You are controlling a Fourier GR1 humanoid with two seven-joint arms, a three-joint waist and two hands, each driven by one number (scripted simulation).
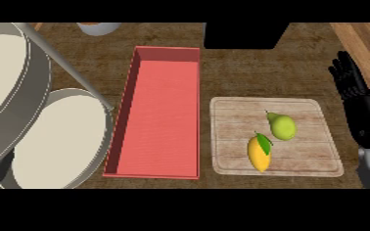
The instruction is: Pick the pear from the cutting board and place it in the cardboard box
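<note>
While the pear (pixel 283 126) sits on the board (pixel 303 151), a pale wooden slab with rounded corners and faint grain lines, it is green, smooth and teardrop-shaped, stem pointing far. Just near-left of it lies a mango (pixel 259 154), yellow-orange, elongated, with a green leaf. Left of the board, the box (pixel 160 68) is a long shallow rectangle, red-pink inside, nothing in it. Counter (pixel 253 73): dark, rough wood grain. Two round cream pans (pixel 51 147) with grey rims at far left. Right hand (pixel 352 85) at the right edge, black, fingers straight and spread, upright, touching nothing, holding nothing.
</note>
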